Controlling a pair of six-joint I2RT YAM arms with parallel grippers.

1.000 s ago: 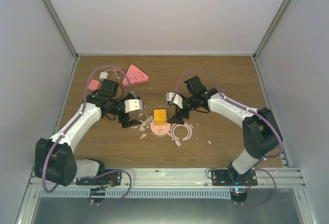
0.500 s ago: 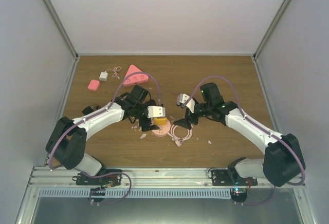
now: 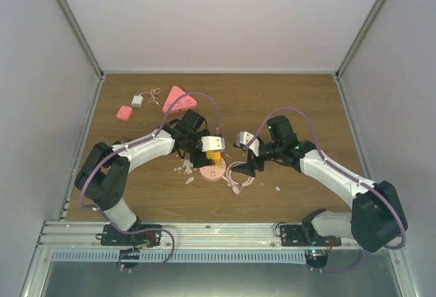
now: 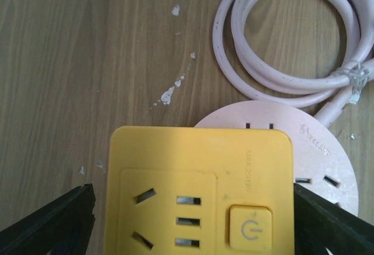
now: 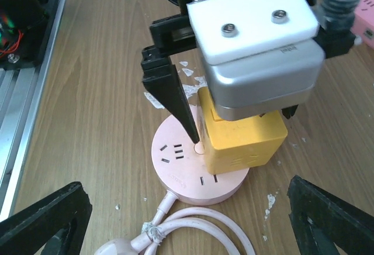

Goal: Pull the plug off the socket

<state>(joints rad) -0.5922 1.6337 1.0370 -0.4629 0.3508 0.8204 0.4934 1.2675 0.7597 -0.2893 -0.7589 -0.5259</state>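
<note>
Straddling the yellow plug (image 4: 198, 190), the left end effector (image 5: 242, 129) covers its top.

Left gripper (image 3: 210, 151) directly over yellow plug (image 3: 214, 155), which is seated in round pink socket (image 3: 212, 172). Right gripper (image 3: 253, 163) just beside coiled cable (image 3: 239, 175).

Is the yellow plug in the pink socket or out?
In. The plug stands upright on the socket, base flush against it; the left end effector straddles it, jaws open.
</note>
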